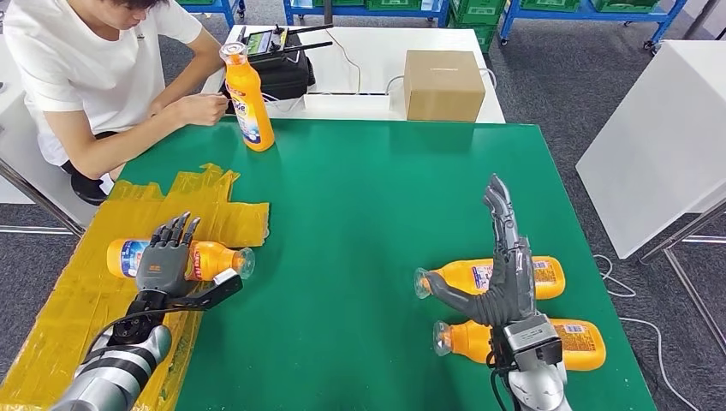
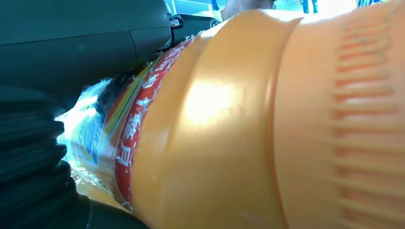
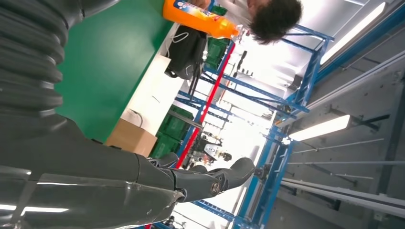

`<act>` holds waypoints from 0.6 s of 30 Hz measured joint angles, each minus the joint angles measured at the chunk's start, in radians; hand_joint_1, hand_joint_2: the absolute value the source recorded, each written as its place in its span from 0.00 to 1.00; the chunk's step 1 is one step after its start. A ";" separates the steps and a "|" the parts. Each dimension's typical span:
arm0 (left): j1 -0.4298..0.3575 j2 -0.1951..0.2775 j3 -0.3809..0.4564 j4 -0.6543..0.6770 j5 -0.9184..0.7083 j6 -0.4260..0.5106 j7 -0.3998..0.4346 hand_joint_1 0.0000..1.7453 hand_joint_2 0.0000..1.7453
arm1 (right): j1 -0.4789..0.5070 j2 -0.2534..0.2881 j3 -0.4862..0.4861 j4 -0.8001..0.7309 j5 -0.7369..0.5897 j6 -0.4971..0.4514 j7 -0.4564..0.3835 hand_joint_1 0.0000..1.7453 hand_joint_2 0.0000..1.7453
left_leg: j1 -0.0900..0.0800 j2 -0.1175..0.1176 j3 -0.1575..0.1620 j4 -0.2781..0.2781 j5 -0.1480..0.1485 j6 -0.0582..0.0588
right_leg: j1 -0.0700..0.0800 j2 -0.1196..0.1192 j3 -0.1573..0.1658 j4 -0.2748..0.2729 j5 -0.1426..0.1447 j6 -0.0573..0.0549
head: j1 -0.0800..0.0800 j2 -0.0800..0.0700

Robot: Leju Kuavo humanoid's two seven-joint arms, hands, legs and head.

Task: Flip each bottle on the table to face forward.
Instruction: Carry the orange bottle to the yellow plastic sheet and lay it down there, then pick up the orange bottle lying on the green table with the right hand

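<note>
An orange bottle (image 1: 214,259) lies on its side at the table's left, cap pointing right. My left hand (image 1: 164,257) rests flat over its label, fingers stretched across it and the wrist camera jutting out beside the neck. The left wrist view has that bottle (image 2: 239,119) pressed close against the hand (image 2: 71,43). Two more orange bottles (image 1: 548,276) (image 1: 578,342) lie at the right, caps pointing left. Above them my right hand (image 1: 507,274) is held open, fingers straight and thumb out, holding nothing. A fourth bottle (image 1: 250,103) stands upright at the far left, also seen in the right wrist view (image 3: 196,14).
A person (image 1: 86,68) sits at the far left corner with a hand beside the upright bottle. A yellow taped patch (image 1: 77,300) covers the green table's (image 1: 360,214) left side. A cardboard box (image 1: 443,84) and a black device (image 1: 278,68) sit on the white table behind.
</note>
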State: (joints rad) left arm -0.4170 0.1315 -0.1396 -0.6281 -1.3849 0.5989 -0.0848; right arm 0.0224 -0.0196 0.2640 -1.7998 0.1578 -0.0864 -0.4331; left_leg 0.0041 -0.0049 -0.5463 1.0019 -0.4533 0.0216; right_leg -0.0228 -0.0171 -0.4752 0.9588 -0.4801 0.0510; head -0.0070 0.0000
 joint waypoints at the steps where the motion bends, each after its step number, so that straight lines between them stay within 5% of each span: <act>1: 0.000 -0.002 0.001 0.000 0.004 0.000 -0.003 0.00 1.00 | 0.000 0.000 0.000 0.002 0.000 0.000 0.001 0.00 1.00 | 0.000 0.000 0.000 0.000 0.000 0.000 | 0.000 0.000 0.000 0.000 0.000 0.000 | 0.000 0.000; 18: 0.074 -0.049 0.010 -0.119 0.236 -0.023 -0.169 0.00 1.00 | 0.000 0.000 0.000 0.011 0.000 -0.006 0.004 0.00 1.00 | 0.000 0.000 -0.005 0.000 0.000 0.000 | 0.000 0.000 -0.006 0.000 0.000 0.000 | 0.000 0.000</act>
State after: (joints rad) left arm -0.3431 0.0820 -0.1297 -0.7475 -1.1487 0.5756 -0.2543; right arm 0.0227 -0.0195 0.2640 -1.7889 0.1583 -0.0920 -0.4294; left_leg 0.0039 -0.0045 -0.5511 1.0023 -0.4533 0.0216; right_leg -0.0232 -0.0168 -0.4807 0.9588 -0.4801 0.0512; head -0.0070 0.0000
